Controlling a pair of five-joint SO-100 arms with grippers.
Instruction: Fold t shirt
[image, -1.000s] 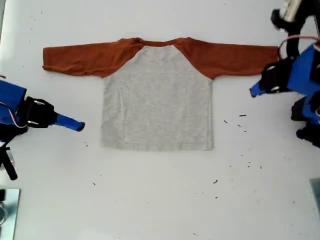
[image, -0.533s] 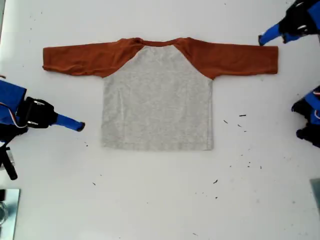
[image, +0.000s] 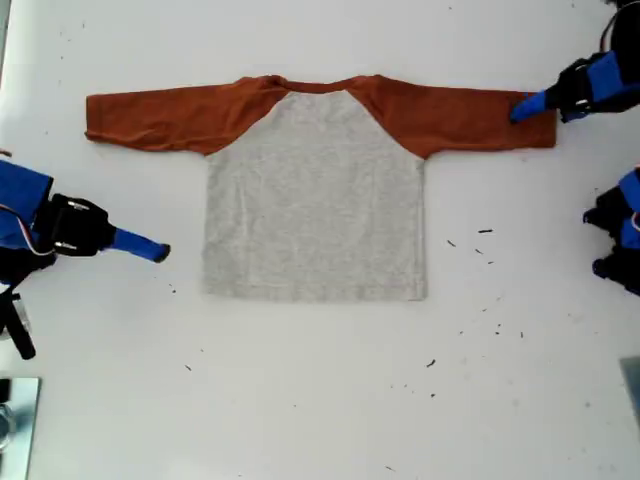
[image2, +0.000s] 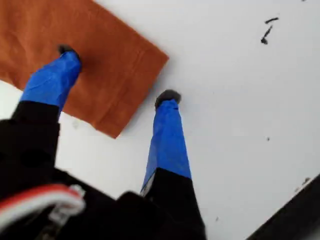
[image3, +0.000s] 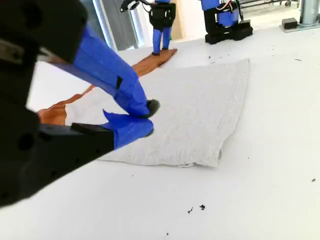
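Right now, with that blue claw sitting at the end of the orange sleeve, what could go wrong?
My first gripper straddles the sleeve cuff of the t shirt with jaws open: one fingertip on the fabric, the other on the bare table. Closing might pinch only the corner and slip off. Dragging one sleeve could also wrinkle or skew the flat body, since my second gripper isn't holding it.

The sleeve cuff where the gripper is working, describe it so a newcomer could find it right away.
On the white table lies the t shirt, sleeves spread wide. Follow the rust-orange sleeve toward the exterior view's right to its squared cuff. Unlike the other cuff, my first gripper stands open across its corner.
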